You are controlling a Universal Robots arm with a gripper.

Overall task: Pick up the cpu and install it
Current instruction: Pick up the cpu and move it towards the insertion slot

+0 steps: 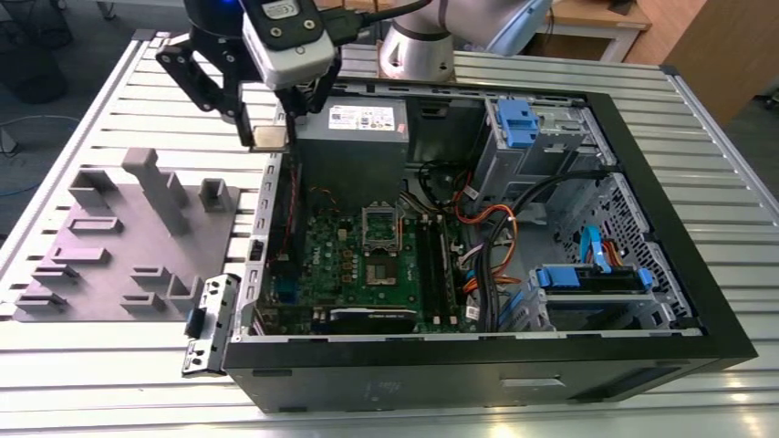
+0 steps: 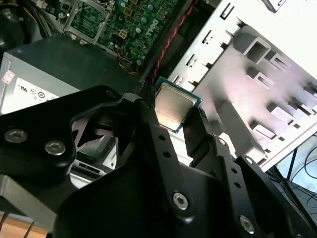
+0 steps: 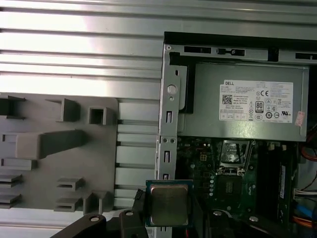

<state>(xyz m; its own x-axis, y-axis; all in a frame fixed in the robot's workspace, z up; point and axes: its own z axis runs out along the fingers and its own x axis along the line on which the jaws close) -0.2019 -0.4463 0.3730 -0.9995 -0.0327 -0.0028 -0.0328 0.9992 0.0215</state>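
My gripper (image 1: 269, 135) hangs in the air over the open computer case's wall on the exterior view's left, next to the grey power supply (image 1: 353, 137). It is shut on the cpu (image 1: 269, 139), a small square chip with a shiny metal top and thin green edge. In both wrist views the cpu (image 2: 173, 105) (image 3: 169, 203) sits clamped between the black fingers (image 2: 148, 129). The dark square socket (image 1: 386, 266) (image 3: 230, 183) lies on the green motherboard inside the case, with its metal frame raised, well apart from the chip.
A grey plastic tray (image 1: 122, 246) (image 3: 44, 148) with raised blocks lies on the slatted metal table at the exterior view's left of the case. Inside the case are orange and black cables (image 1: 487, 228), blue drive brackets (image 1: 517, 123) and the power supply (image 3: 247, 101).
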